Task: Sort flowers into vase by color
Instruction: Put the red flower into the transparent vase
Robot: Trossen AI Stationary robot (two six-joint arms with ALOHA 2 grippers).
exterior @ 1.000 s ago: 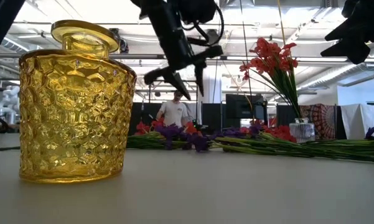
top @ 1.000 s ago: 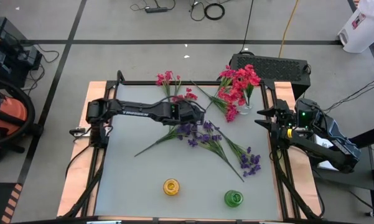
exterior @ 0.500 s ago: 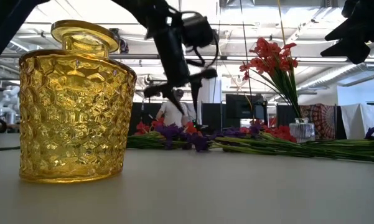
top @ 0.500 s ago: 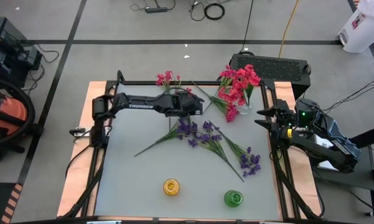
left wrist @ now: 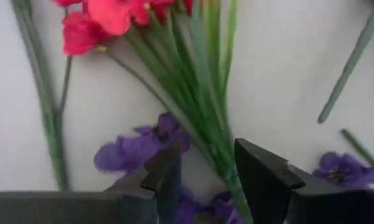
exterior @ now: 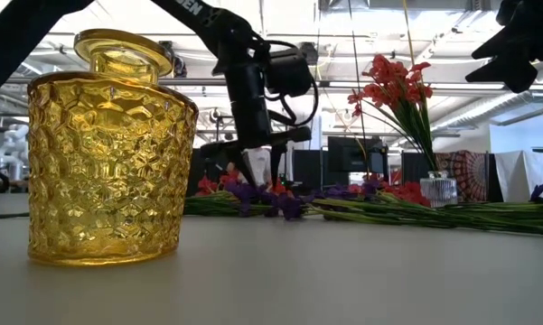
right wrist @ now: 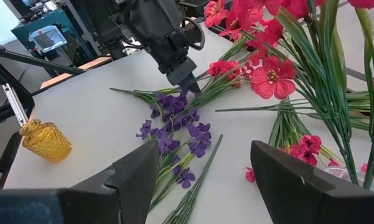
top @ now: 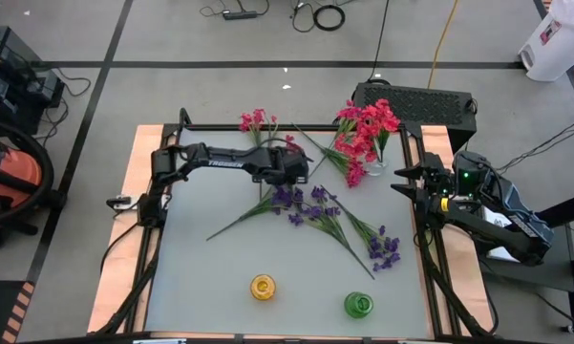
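Loose flowers lie across the far half of the table: a pink sprig [top: 257,121], a red sprig [top: 288,148] and purple sprigs [top: 306,203] [top: 386,250]. A bunch of red flowers [top: 365,132] stands in a clear glass vase [exterior: 440,190] at the far right. My left gripper [left wrist: 205,180] is open and points steeply down over the red sprig's green stem bundle [left wrist: 202,106], one finger on either side; I see no touch. My right gripper [right wrist: 202,186] waits open at the table's right edge.
A yellow glass vase [top: 263,287] and a green vase [top: 358,305] stand near the front edge. Purple blossoms [left wrist: 137,149] lie right beside the red stems under the left gripper. A person [exterior: 253,167] stands in the room behind the table.
My left gripper has come down toward the red sprig's stem and tipped to point more steeply at the table. Its fingers have stayed open. The flowers have not moved.
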